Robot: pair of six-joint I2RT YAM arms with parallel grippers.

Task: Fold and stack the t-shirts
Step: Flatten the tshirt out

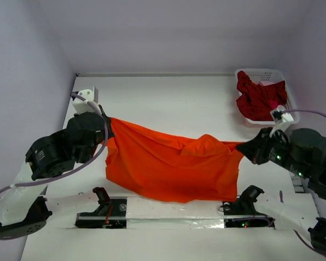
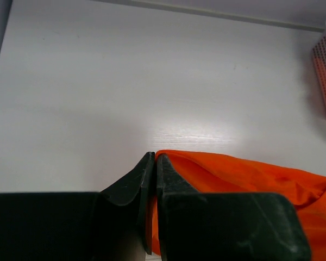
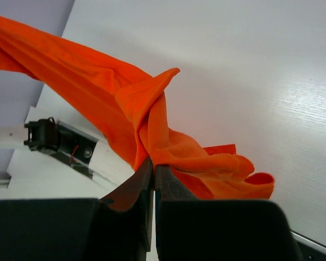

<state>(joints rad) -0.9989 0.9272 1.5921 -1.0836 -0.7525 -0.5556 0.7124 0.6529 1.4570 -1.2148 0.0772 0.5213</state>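
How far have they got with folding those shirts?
Barely started: no folded stack shows on the table. In hand is the orange t-shirt, held stretched between the left fingers and the right fingers, both shut on its cloth. Left to do: fold it, then take the crimson t-shirts heaped in the white basket.

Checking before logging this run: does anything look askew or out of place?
The orange t-shirt is not flat: held by the left gripper and right gripper, it sags, with a bunched lump near the right end. The crimson shirts lie crumpled in the basket.
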